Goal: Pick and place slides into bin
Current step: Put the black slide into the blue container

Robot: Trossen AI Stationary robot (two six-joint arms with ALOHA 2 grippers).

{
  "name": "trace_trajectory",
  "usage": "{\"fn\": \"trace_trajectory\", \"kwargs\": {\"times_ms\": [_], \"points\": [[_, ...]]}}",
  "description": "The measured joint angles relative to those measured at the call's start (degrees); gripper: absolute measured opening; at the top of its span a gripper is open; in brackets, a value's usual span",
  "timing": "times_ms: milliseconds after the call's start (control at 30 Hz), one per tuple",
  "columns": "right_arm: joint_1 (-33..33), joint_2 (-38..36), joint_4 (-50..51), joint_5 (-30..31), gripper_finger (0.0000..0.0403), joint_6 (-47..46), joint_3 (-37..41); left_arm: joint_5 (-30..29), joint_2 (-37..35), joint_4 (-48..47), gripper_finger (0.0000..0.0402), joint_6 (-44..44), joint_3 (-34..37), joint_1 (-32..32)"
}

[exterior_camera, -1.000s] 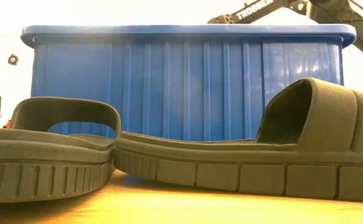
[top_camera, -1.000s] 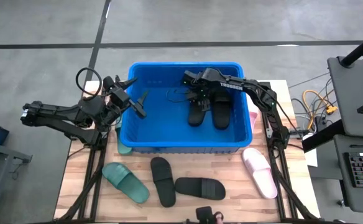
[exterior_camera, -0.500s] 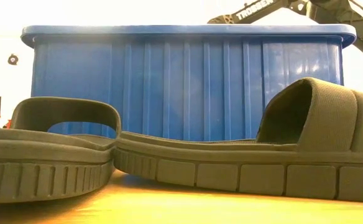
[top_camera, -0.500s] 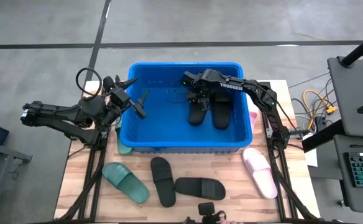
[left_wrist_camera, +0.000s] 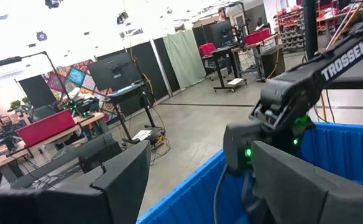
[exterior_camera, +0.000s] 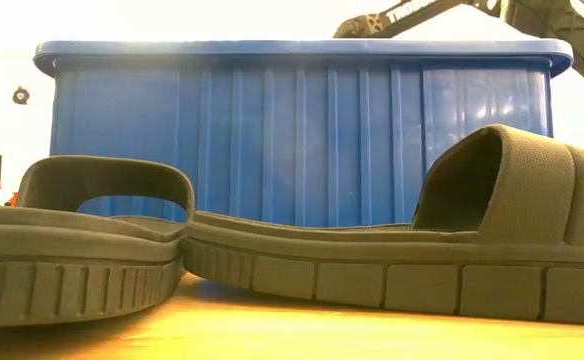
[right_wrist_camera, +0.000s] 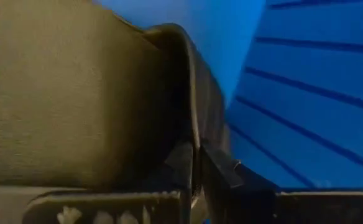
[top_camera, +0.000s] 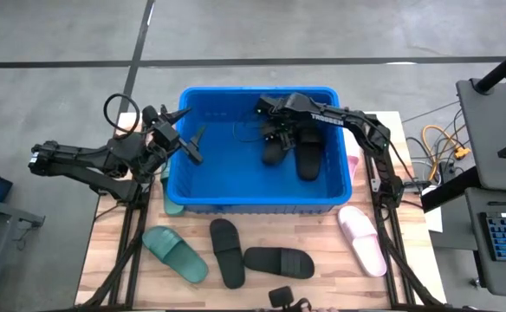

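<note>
So right now our right gripper [top_camera: 273,139] is down inside the blue bin [top_camera: 236,201], with its fingers [right_wrist_camera: 188,168] pinched tight on the edge of a black slide [top_camera: 272,149]. A second black slide [top_camera: 309,156] lies just beside it on the bin floor. The odd part is that this sandal is already in the bin, so we reckon the main risk is dragging it back out, or lifting it and knocking its neighbour around. The grip also looks thin: the jaws are nearly touching on a rubber lip, so it could slip free if the arm swings.

Our left gripper [top_camera: 184,139] hangs over the bin's left wall, fingers spread wide and holding nothing. If it dips, it may clip the rim.

Still out on the wooden table [top_camera: 322,234]: a green slide [top_camera: 175,251], two black slides [top_camera: 227,251] and [top_camera: 279,261], and a pink slide [top_camera: 361,240]. Another green one [top_camera: 172,206] is tucked against the bin's front corner and could be awkward to reach.
</note>
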State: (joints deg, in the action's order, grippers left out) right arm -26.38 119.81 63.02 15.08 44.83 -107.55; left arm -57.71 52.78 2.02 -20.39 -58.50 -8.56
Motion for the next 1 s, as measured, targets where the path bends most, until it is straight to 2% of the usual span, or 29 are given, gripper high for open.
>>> {"fn": "trace_trajectory", "kwargs": {"times_ms": [133,267,500,700,1000], "points": [[0.32,-2.6,-1.11,-3.37,0.001,1.28,0.0,0.02,-0.07,0.0,0.0263,0.01,0.0,0.01],[0.34,-3.55,-0.69,-9.47,0.0009,1.9,0.0,0.0,-0.08,0.0,0.0263,0.02,0.0,0.04],[0.38,-3.78,-0.87,-11.76,0.0009,7.37,1.81,0.0,0.01,0.05,0.0263,0.19,0.0,0.04],[-0.14,-4.13,-1.05,-11.49,0.0009,11.12,6.07,0.0,0.04,0.15,0.0263,0.36,0.0,0.02],[-0.23,-4.37,-9.76,-3.74,0.0009,10.7,8.5,-0.02,0.43,0.55,0.0263,0.54,0.0,0.02]]}}
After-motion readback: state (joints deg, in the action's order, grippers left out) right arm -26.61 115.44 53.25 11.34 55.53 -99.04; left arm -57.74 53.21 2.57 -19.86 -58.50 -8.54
